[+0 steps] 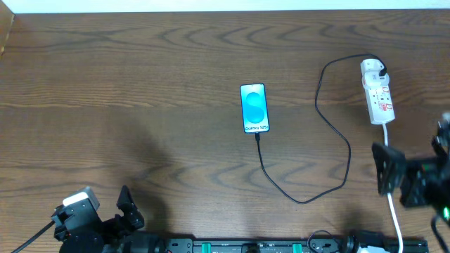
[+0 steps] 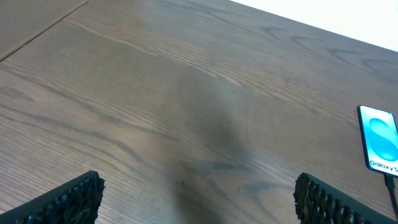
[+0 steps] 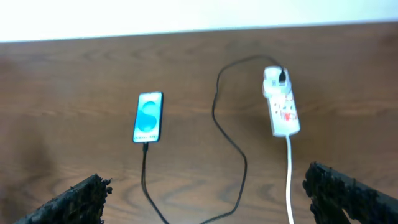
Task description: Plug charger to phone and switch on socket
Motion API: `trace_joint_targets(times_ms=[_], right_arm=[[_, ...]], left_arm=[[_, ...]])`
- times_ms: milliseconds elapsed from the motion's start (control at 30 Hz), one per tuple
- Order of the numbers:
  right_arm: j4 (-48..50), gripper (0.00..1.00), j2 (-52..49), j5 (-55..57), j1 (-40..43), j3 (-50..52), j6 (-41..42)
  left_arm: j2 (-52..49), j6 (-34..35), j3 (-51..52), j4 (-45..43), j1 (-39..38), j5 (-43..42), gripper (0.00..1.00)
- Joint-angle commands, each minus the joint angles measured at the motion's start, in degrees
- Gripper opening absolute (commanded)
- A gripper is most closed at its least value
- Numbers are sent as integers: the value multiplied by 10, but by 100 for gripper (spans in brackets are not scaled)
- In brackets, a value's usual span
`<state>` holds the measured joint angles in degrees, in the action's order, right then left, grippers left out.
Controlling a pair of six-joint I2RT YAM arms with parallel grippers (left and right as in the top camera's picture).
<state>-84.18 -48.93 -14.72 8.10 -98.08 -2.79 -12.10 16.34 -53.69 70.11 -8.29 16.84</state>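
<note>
The phone [image 1: 254, 107] lies flat mid-table, its cyan screen lit. The black charger cable [image 1: 336, 133] has its tip in the phone's lower end, loops over the table and ends in a black plug seated in the far end of the white socket strip [image 1: 377, 92]. The phone [image 3: 148, 117], cable [image 3: 233, 149] and socket [image 3: 282, 109] also show in the right wrist view. My right gripper [image 3: 205, 205] is open and empty, near the table's right edge, short of the socket. My left gripper [image 2: 199, 199] is open and empty at the front left; the phone [image 2: 379, 138] shows at its far right.
The socket's white cord [image 1: 394, 211] runs toward the front edge beside my right arm [image 1: 415, 176]. My left arm [image 1: 91, 225] sits at the front left. The wooden table [image 1: 140, 91] ends at a pale wall along the back.
</note>
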Motion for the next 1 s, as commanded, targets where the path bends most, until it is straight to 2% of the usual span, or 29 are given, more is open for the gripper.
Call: trace_joint_targets(times_ms=[0, 633, 833, 967], right_arm=[[0, 99, 42, 3, -3, 0, -7], [28, 99, 198, 24, -71, 3, -7], [57, 99, 218, 70, -61, 39, -7], [123, 99, 225, 84, -57, 103, -7]], left_arm=[[4, 1, -5, 0, 3, 4, 98], [4, 1, -5, 0, 3, 4, 98], [4, 1, -5, 0, 3, 4, 98], [4, 1, -5, 0, 3, 4, 98]])
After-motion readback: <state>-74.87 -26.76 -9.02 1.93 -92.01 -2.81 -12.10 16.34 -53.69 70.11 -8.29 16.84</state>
